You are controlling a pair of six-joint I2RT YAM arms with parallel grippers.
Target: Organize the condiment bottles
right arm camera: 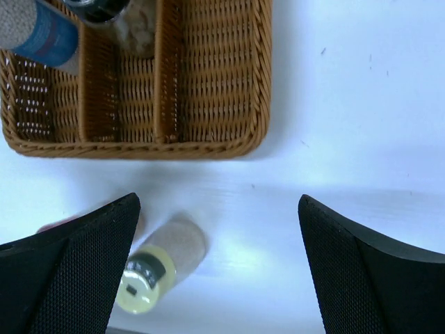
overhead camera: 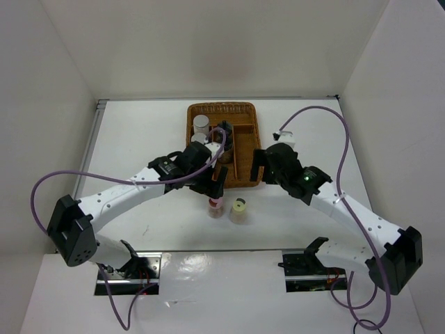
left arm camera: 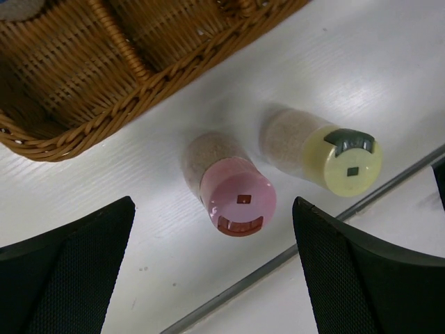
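A pink-capped bottle (overhead camera: 216, 207) and a pale-yellow-capped bottle (overhead camera: 239, 209) stand upright side by side on the white table, just in front of the wicker basket (overhead camera: 247, 111). In the basket I see a silver-lidded bottle (overhead camera: 201, 124) and a dark-capped bottle (overhead camera: 224, 132); my left arm partly hides a second silver-lidded one. My left gripper (overhead camera: 211, 186) is open and hovers above the pink-capped bottle (left arm camera: 238, 204), with the yellow-capped bottle (left arm camera: 345, 163) beside it. My right gripper (overhead camera: 261, 167) is open and empty over the basket's near right corner. The right wrist view shows the yellow-capped bottle (right arm camera: 149, 275) and a blue-labelled bottle (right arm camera: 38, 31).
The wicker basket (right arm camera: 208, 83) has lengthwise dividers, and its right compartments show bare weave. White walls enclose the table on the left, back and right. A metal seam (left arm camera: 278, 261) crosses the table near the front, behind the arm bases.
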